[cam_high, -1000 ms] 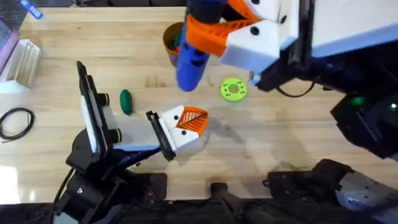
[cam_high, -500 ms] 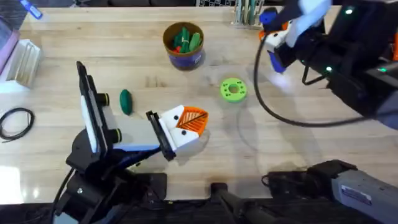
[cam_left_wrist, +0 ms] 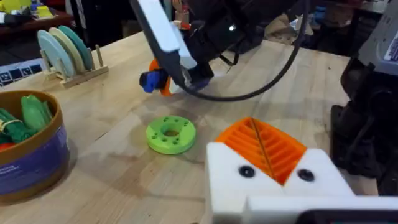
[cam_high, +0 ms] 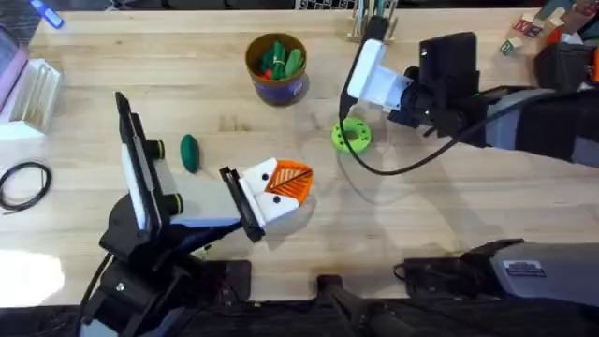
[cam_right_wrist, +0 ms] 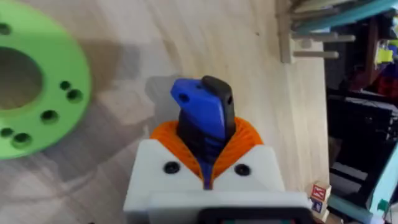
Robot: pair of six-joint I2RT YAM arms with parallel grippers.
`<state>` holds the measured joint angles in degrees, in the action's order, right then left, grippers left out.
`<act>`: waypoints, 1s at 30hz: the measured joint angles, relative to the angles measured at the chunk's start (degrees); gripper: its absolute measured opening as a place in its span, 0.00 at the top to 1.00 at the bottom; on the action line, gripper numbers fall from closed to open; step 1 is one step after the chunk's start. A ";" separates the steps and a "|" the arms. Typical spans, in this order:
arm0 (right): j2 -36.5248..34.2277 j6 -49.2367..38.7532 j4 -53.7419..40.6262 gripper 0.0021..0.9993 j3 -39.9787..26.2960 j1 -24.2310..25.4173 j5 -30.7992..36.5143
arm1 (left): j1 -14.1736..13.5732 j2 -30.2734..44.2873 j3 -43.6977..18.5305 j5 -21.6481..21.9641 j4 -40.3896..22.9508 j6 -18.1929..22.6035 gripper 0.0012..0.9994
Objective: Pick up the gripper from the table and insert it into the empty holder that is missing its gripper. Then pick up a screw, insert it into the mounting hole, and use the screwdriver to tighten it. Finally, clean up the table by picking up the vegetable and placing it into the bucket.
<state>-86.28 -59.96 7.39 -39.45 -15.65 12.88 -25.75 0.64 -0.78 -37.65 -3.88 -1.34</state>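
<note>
My left gripper [cam_high: 290, 183] rests low at the table's centre, its white blocks [cam_left_wrist: 273, 180] showing two small dark round holes; its orange ribbed pads [cam_left_wrist: 264, 146] meet along a seam with nothing between them. My right gripper [cam_high: 357, 89] hangs just behind the lime-green disc [cam_high: 351, 136], shut on the blue screwdriver [cam_right_wrist: 199, 112], which also shows beside the orange pads across the table [cam_left_wrist: 151, 81]. The dark green vegetable [cam_high: 190, 153] lies on the wood left of my left gripper. At the back stands the bucket [cam_high: 298, 89], holding other toy vegetables.
The lime-green disc [cam_left_wrist: 170, 134] lies between the two grippers. A white tray [cam_left_wrist: 65, 53] stands at the far left, with a black cable loop [cam_high: 23, 183] near it. A plate rack [cam_high: 370, 19] and toy blocks [cam_high: 519, 37] sit along the back edge.
My right arm has swung from close under the camera near the bucket to the right, then come down behind the green disc, still holding the screwdriver. The left arm has not moved.
</note>
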 joint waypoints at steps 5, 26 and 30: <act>-1.82 -1.49 -5.46 0.86 -0.58 -2.72 0.61 | 0.01 0.00 0.00 0.00 0.00 0.00 0.99; 1.98 12.34 -20.51 0.01 -4.10 -4.12 2.30 | 0.01 0.00 0.00 0.20 0.02 0.08 0.80; 4.23 18.39 -25.34 0.01 -5.67 -4.23 1.96 | 0.01 0.00 0.00 0.20 0.02 0.02 0.16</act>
<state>-82.05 -41.57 -17.94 -45.12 -19.88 14.84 -25.74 0.64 -0.78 -37.45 -3.86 -1.32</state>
